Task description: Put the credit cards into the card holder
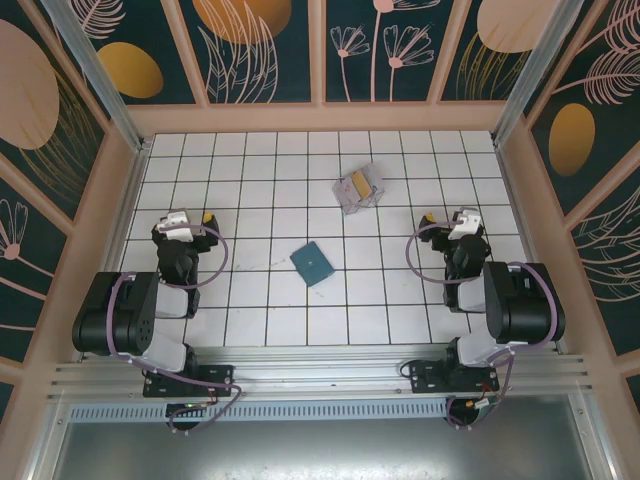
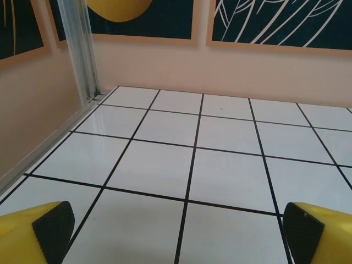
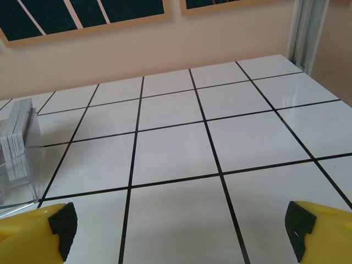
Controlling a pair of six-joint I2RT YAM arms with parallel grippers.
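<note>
Both grippers gape open and empty: the left gripper (image 2: 176, 234) hovers over the left tiles, the right gripper (image 3: 179, 234) over the right. The cards (image 1: 360, 187) sit bunched far of centre, seemingly in a clear stand (image 3: 34, 165). The holder (image 1: 314, 263) lies near centre, well apart from them. I judge the right arm better placed: pinch one card across its thin edges. The table (image 1: 400, 300) lies open around both, with the walls (image 1: 515, 180) well off.
</note>
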